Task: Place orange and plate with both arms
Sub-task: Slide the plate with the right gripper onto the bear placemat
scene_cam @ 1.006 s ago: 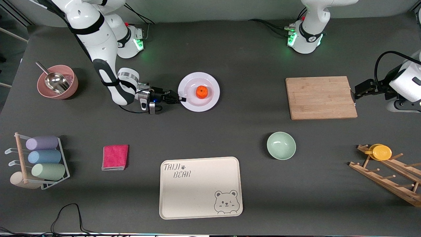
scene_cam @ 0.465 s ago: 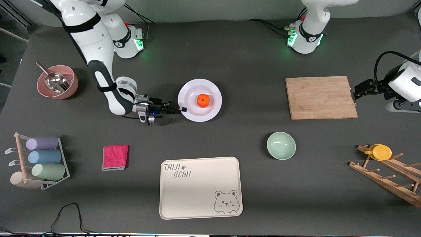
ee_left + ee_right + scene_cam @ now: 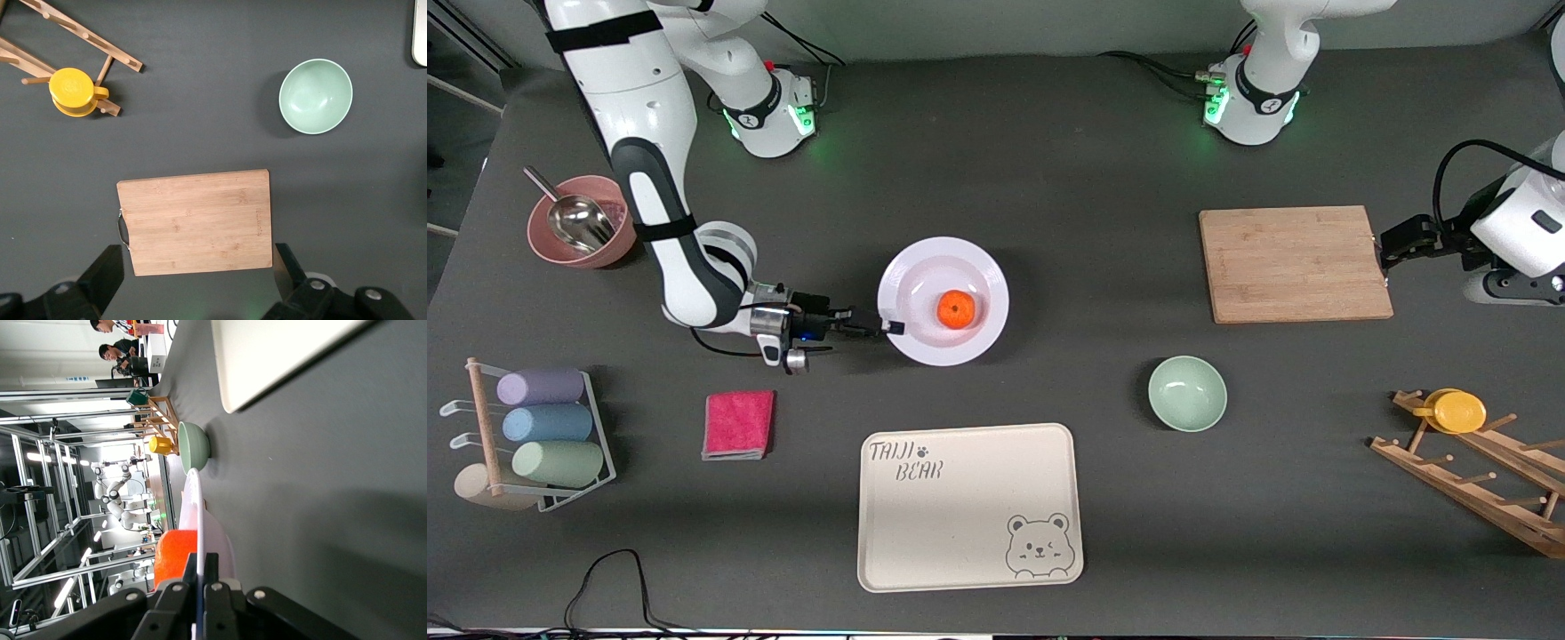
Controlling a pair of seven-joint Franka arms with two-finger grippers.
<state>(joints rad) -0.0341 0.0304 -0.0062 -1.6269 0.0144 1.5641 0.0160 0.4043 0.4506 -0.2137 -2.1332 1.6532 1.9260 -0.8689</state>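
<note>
Front view: bear tray (image 3: 969,507) lies nearest the camera; pink cloth (image 3: 738,425) and green bowl (image 3: 1187,393) sit a little farther, the plate (image 3: 918,277) farther again, the cutting board (image 3: 1294,263) toward my left arm's end.
Right gripper (image 3: 889,327): I have my fingers pinched tight on the plate's rim at its 9 o'clock edge as this view shows it.
Orange (image 3: 957,309): it sits on the plate, slightly toward 3 o'clock of centre.
Right wrist view: only here do I see the rim edge-on, clamped between my two fingers (image 3: 212,577); the plate (image 3: 195,513) runs away from me, the orange (image 3: 175,553) just beside my grip, the green bowl (image 3: 194,446) past it.
Left gripper (image 3: 199,275): I wait with jaws spread wide and empty, over the table by the cutting board (image 3: 195,221).
Left wrist view: it shows the yellow cup (image 3: 73,92) on the wooden rack (image 3: 80,37) from above.
Hard to see: the plate's underside and whether it touches the table.
</note>
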